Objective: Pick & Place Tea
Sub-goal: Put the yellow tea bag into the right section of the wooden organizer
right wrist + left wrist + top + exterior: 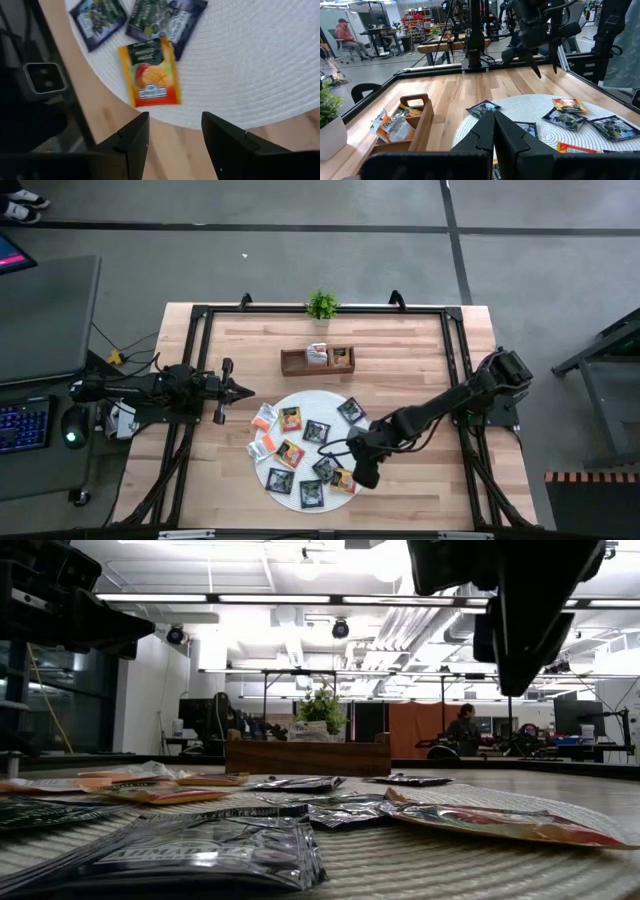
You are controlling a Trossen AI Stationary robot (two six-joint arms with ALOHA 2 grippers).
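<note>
Several small tea sachets, black, orange and white, lie flat on the round white woven mat (330, 400). More sachets (395, 126) stand in the brown wooden tray (294, 361) beyond the mat. My right gripper (175, 135) is open and hovers above the mat's near-right edge (362, 470). Just ahead of its fingers an orange-yellow mango sachet (150, 75) lies flat on the mat. In the low view this gripper (520, 630) hangs clear above the sachets. My left gripper (495, 135) is shut and waits left of the mat (240, 390), above the table.
A small potted plant (321, 305) stands at the table's far edge behind the tray. A black metal frame (195, 330) runs around the tabletop. Bare wood lies right of the mat (430, 360). People sit at desks in the room beyond (345, 35).
</note>
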